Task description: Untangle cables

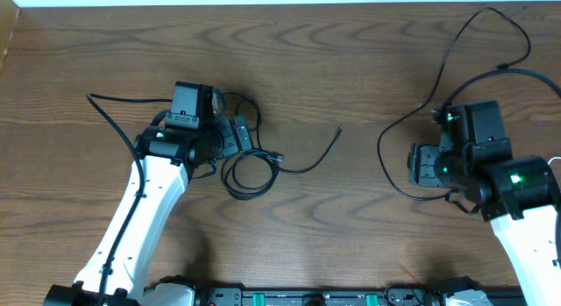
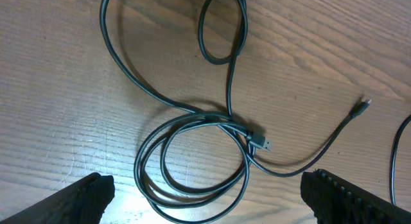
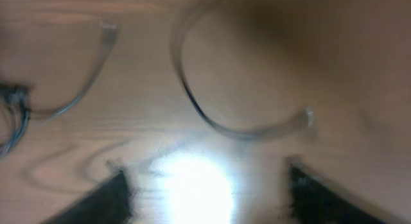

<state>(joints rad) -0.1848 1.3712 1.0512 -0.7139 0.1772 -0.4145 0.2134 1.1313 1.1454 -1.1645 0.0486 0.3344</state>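
Separation looked part-done: right gripper (image 3: 205, 176) gaped empty; left gripper (image 2: 207, 179), spread wide, needed to drop onto the thin black coiled cable (image 2: 253, 137) beneath.

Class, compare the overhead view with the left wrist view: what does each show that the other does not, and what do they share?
Only overhead: the left arm, the right arm, the right gripper, and the long cable sweeping from beside it toward the table's far edge.
Only left wrist: the left gripper's fingers standing wide apart, and a close look at the plug lying against the coiled cable.
Both: the coiled cable on the wooden table, its free end trailing off to the right.
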